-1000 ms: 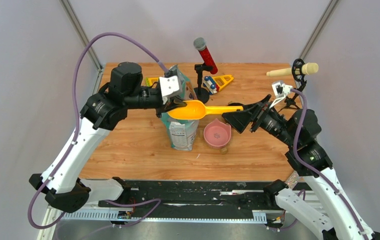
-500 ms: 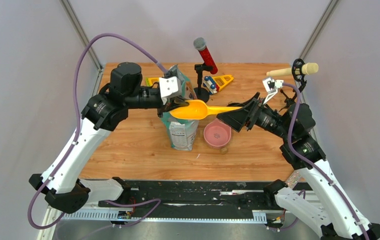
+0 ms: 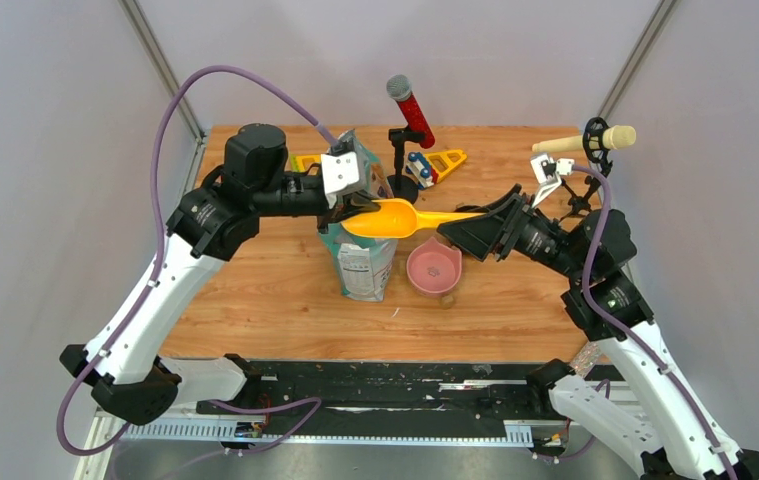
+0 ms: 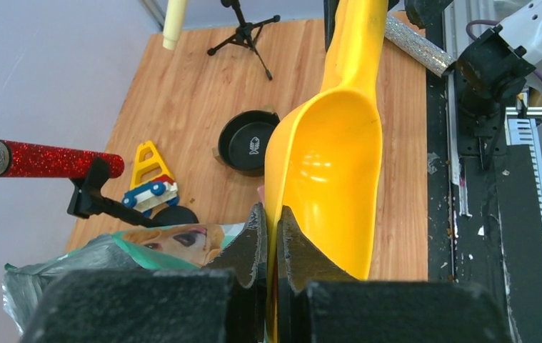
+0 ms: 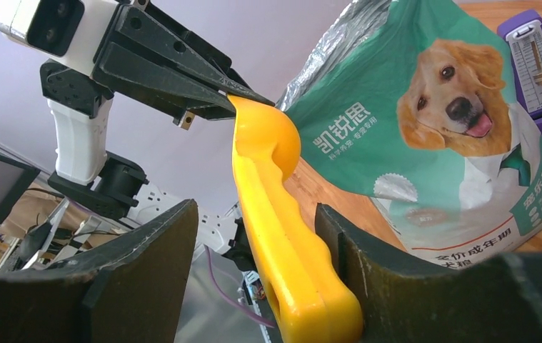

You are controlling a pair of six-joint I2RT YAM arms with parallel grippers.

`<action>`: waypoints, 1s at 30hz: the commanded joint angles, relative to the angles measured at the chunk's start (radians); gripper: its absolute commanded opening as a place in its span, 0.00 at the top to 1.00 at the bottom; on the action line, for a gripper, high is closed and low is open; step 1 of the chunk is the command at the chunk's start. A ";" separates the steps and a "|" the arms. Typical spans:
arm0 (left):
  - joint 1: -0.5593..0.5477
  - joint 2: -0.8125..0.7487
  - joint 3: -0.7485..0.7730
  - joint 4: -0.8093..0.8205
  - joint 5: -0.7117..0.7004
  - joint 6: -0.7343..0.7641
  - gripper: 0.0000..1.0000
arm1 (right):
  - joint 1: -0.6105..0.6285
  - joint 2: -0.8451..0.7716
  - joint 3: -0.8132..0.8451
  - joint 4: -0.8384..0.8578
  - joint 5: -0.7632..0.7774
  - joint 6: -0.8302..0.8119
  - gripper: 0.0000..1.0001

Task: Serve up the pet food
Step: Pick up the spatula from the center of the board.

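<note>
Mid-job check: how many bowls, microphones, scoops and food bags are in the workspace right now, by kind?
Bowls: 2, the pink bowl and the black bowl
Microphones: 2, the red microphone and the cream microphone
Scoops: 1, the yellow scoop
Food bags: 1, the teal pet food bag
Total: 6

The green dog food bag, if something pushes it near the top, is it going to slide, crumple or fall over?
The dog food bag stands tall on a small base, so a high push would probably tip it rather than slide it. Its crinkled foil top suggests soft walls that would likely cave in first.
</note>
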 commanded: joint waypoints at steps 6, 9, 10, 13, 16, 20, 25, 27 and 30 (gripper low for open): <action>0.002 0.022 0.020 0.003 -0.018 0.037 1.00 | 0.002 -0.007 -0.006 0.096 -0.011 0.049 0.39; 0.002 0.027 0.021 -0.007 -0.026 0.042 1.00 | 0.001 -0.018 -0.010 0.112 -0.002 0.055 0.41; 0.002 0.028 0.020 -0.008 -0.027 0.043 1.00 | 0.002 -0.020 -0.014 0.115 -0.001 0.062 0.42; 0.002 0.034 0.020 -0.016 -0.020 0.050 1.00 | 0.000 -0.025 -0.026 0.146 0.000 0.084 0.45; 0.002 0.035 0.020 -0.014 -0.021 0.048 1.00 | 0.000 -0.034 -0.031 0.159 -0.004 0.093 0.50; 0.002 0.036 0.023 -0.007 -0.041 0.036 1.00 | 0.000 -0.040 -0.027 0.161 -0.031 0.086 0.63; 0.002 0.060 0.062 0.010 -0.058 -0.049 0.99 | 0.000 -0.043 -0.020 0.159 -0.060 0.048 1.00; 0.002 0.065 0.075 0.029 -0.088 -0.113 0.74 | 0.001 -0.040 -0.011 0.157 -0.059 0.032 1.00; 0.002 0.052 0.079 0.077 -0.139 -0.210 0.11 | 0.000 -0.032 0.014 0.141 -0.015 0.003 1.00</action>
